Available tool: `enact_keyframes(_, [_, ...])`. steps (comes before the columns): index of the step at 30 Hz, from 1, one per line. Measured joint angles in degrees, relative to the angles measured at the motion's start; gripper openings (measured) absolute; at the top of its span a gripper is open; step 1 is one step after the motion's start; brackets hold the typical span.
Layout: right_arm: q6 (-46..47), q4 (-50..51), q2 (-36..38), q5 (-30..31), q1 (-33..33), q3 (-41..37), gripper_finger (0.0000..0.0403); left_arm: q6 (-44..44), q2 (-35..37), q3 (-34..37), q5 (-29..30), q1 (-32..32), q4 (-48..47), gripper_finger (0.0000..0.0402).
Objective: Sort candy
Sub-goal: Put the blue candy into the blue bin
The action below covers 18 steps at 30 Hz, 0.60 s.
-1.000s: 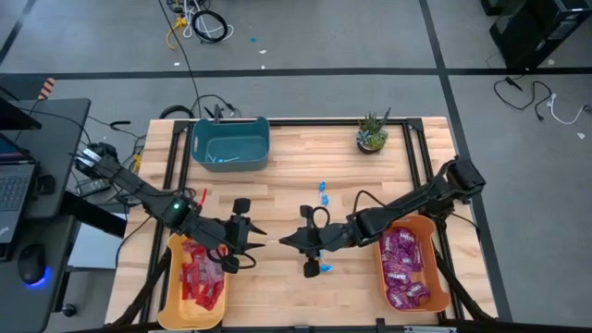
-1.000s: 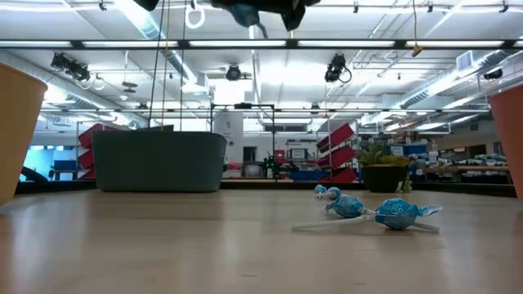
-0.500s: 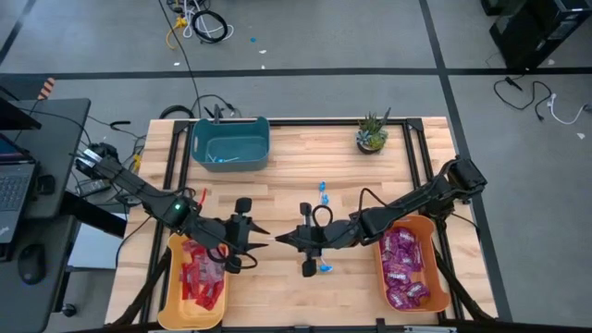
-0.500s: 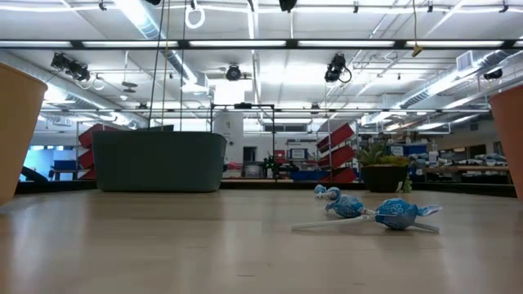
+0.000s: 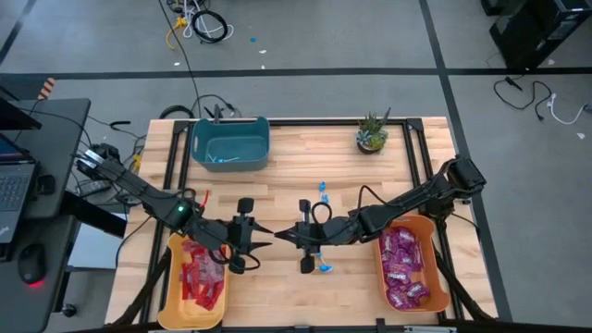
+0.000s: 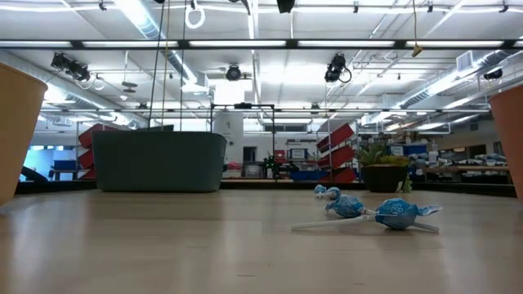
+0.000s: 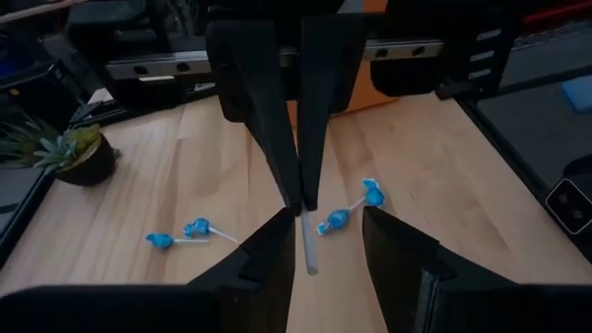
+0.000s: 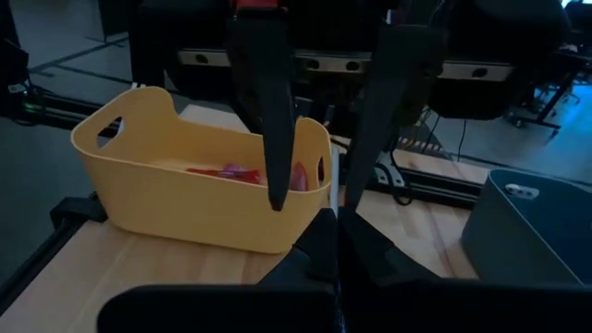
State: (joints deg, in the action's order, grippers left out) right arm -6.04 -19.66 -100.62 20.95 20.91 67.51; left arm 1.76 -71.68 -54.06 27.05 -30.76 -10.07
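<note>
Over the table's middle my two grippers face each other tip to tip, both lifted. My right gripper is shut on a lollipop, whose white stick pokes out past its fingertips; the head is hidden. My left gripper is open, and its fingers stand on either side of that stick without touching it. Several blue lollipops lie flat on the wood: a pair toward the far side, others near the front, also in the low view. Red packets lie in the yellow bin, purple packets in the orange bin. My right gripper pinches the lollipop between its two shut fingers; only the stick's end beside the fingertips shows. The fingers come nearly level from the table's right. The stick runs on along their line toward my left gripper, lifted clear of the table.
A teal bin stands at the far left of the table and a small potted plant at the far right. Bare wood lies between the bins. A desk with a laptop is off the table's left edge.
My right gripper has risen a little with the lollipop and tipped its fingers upward; it showed at the top edge of the low view a second ago and is out of it now. The lollipops on the table have not moved.
</note>
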Motion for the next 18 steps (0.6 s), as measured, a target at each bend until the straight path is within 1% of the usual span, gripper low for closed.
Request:
enact_keyframes(6, [-0.16,-0.04,0.0,0.0,0.0,0.0,0.0,-0.01,0.0,0.0,-0.22,0.0,-0.04,0.0105])
enact_keyframes(9, [-0.16,-0.02,0.0,-0.01,0.01,0.0,0.0,-0.04,0.0,0.0,-0.22,0.0,-0.06,0.0081])
enact_keyframes(15, [-0.16,0.0,0.0,-0.26,0.02,0.0,0.0,-0.05,0.0,0.0,0.08,0.03,-0.14,0.0018])
enact_keyframes(18, [-0.17,0.0,0.0,-0.26,0.04,0.0,0.0,-0.06,0.02,0.0,0.06,0.02,-0.17,0.0007])
